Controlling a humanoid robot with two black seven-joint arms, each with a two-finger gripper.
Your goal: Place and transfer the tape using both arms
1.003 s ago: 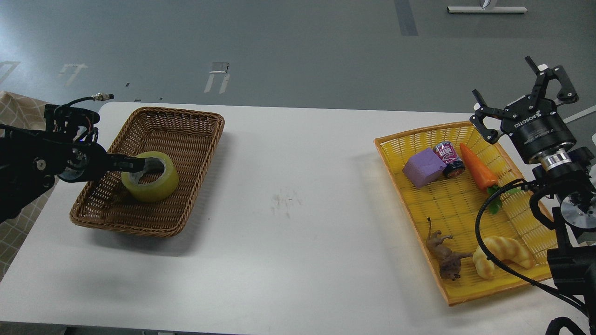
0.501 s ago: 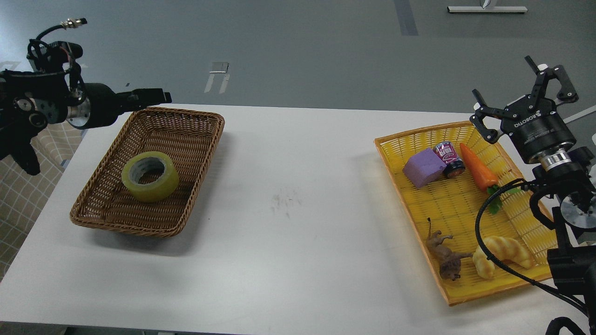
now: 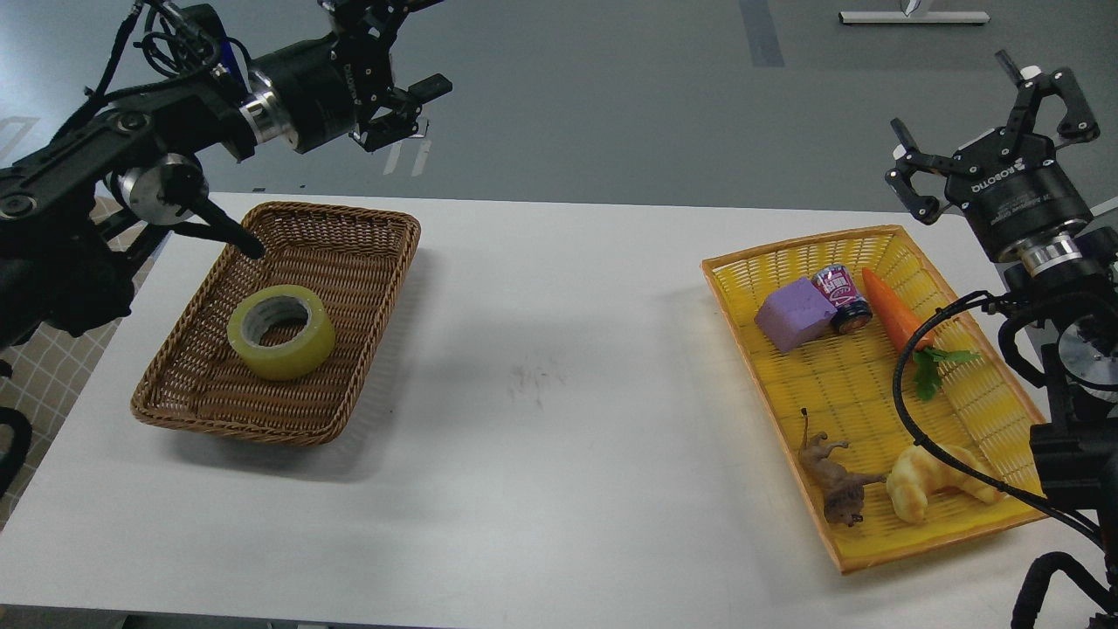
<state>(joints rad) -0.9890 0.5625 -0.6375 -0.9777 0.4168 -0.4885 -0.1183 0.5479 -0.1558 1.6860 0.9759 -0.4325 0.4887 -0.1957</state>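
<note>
The tape (image 3: 281,330), a yellow translucent roll with a grey-white core, lies flat in the brown wicker basket (image 3: 349,262) on the table's left side. My left gripper (image 3: 419,45) is open and empty. It is held high beyond the basket's far right corner, well clear of the tape. My right gripper (image 3: 954,98) is open and empty, raised above the far corner of the yellow tray (image 3: 786,253) at the right.
The yellow tray holds a purple block (image 3: 793,314), a small can (image 3: 842,299), a toy carrot (image 3: 897,320), a toy animal (image 3: 834,479) and a croissant toy (image 3: 928,482). The white table (image 3: 559,393) lies between basket and tray.
My left gripper let go of the tape in the basket, then rose and swung up and to the right. The tape stayed put. My right gripper lifted slightly.
</note>
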